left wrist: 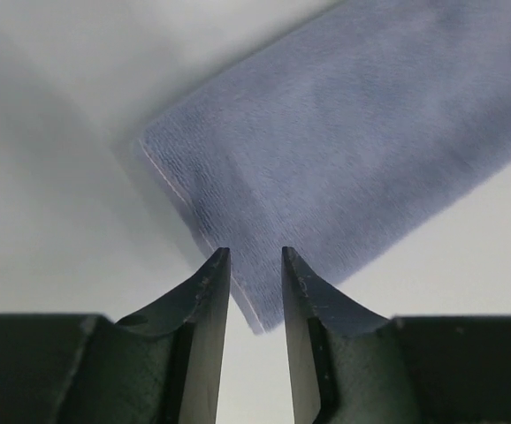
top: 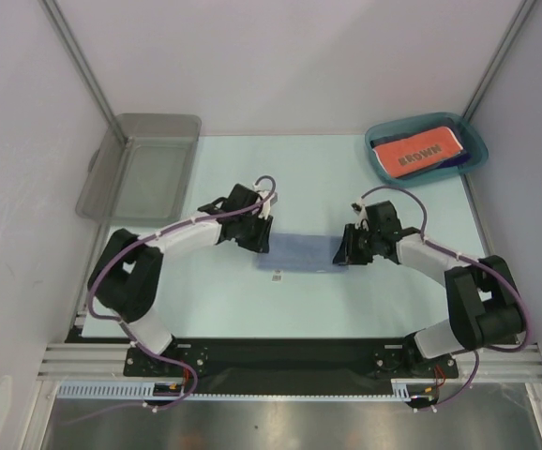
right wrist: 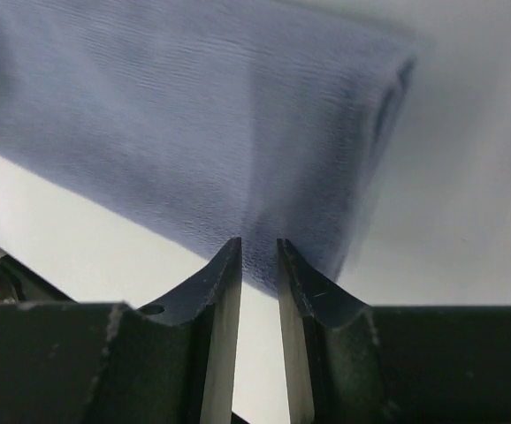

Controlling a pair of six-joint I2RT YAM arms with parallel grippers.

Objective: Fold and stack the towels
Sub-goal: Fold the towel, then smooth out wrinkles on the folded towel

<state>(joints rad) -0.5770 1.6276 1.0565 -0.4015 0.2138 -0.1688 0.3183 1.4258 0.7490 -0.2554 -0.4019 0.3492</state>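
Observation:
A dark grey-blue towel (top: 299, 253) lies folded flat as a strip on the table, between my two grippers. My left gripper (top: 260, 240) hovers over its left end. In the left wrist view the left gripper (left wrist: 255, 256) is open, with the towel's (left wrist: 353, 141) near corner showing in the gap below the tips. My right gripper (top: 344, 251) is at the towel's right end. Seen from the right wrist, the right gripper (right wrist: 258, 243) stands narrowly open above the edge of the towel (right wrist: 194, 132), gripping nothing. An orange-red "BROWN" towel (top: 419, 150) rests folded in the teal bin (top: 381, 165).
A grey plastic bin (top: 112, 178) stands at the back left of the table. The teal bin is at the back right, with a dark cloth edge (top: 457, 160) under the orange-red towel. White walls enclose the table on three sides.

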